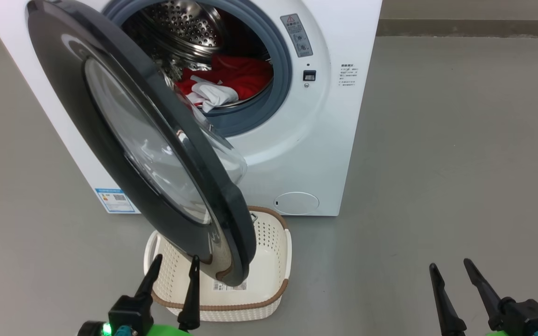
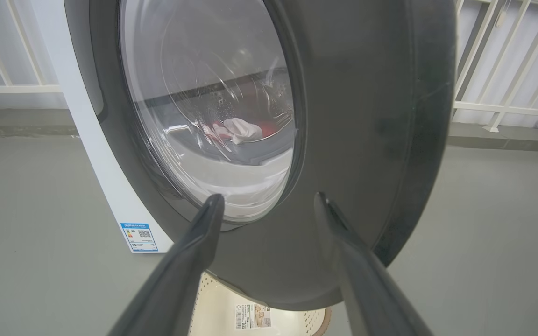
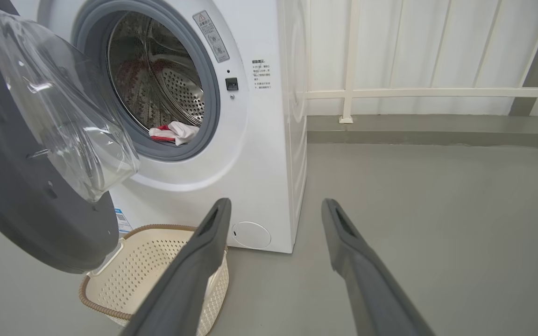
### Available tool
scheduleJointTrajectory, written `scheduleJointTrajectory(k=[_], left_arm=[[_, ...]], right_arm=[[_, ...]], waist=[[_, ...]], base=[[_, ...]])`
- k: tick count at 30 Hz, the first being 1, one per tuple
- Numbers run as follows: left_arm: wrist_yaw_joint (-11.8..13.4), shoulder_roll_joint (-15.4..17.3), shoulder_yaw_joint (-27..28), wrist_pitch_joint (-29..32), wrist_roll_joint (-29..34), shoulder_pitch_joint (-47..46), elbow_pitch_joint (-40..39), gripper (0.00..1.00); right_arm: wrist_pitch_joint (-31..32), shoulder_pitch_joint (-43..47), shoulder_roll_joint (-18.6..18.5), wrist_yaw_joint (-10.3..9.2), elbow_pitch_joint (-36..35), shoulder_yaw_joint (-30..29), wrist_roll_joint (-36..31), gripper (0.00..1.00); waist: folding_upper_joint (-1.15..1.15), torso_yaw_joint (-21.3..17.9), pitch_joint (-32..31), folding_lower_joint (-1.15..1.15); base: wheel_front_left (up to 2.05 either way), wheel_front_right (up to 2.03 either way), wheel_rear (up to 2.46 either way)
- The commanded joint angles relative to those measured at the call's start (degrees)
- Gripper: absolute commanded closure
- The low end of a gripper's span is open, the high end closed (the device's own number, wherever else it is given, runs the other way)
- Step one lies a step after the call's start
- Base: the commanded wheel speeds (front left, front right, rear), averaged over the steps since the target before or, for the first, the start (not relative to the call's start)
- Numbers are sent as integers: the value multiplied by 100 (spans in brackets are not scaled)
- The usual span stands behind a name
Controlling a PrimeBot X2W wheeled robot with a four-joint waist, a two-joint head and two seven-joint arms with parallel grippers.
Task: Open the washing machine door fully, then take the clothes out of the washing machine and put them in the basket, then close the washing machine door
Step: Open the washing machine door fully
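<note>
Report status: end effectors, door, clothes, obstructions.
Left end effector and right end effector open, empty. Black-rimmed round glass door partly open; red-and-white fabric clothes in steel drum. Door overhangs cream perforated plastic basket.

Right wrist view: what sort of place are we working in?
Probably a bare laundry or utility area, maybe a test space: a washing machine stands on a plain grey floor, a white railing runs behind it, and a basket sits before it.

head: high, downward | left wrist: near door (image 2: 353, 140) | right wrist: farther | shared: door
</note>
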Motion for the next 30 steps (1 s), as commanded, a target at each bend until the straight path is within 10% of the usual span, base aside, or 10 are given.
scheduleJointTrajectory(k=[1, 19, 20, 22, 30], left_arm=[[43, 61, 190, -69, 56, -86, -130, 0], [47, 40, 160, -69, 55, -73, -51, 0], [43, 40, 154, -69, 58, -71, -47, 16], [35, 39, 139, -69, 68, -68, -35, 100], [14, 39, 128, -69, 74, -74, -36, 100]], right_arm=[[-29, -212, -50, 3, -106, 112, -26, 0], [-71, -339, -34, 3, 408, 128, -28, 0], [-72, -342, -34, 3, 416, 133, -32, 0], [-74, -346, -34, 3, 427, 145, -26, 0], [-80, -372, -34, 3, 469, 156, -21, 0]], waist=[[0, -2, -5, 0], [0, 15, -59, 0], [0, 13, -63, 0], [0, 9, -68, 0], [0, -2, -61, 0]], base=[[0, 0, 0], [0, 0, 0], [0, 0, 0], [0, 0, 0], [0, 0, 0]])
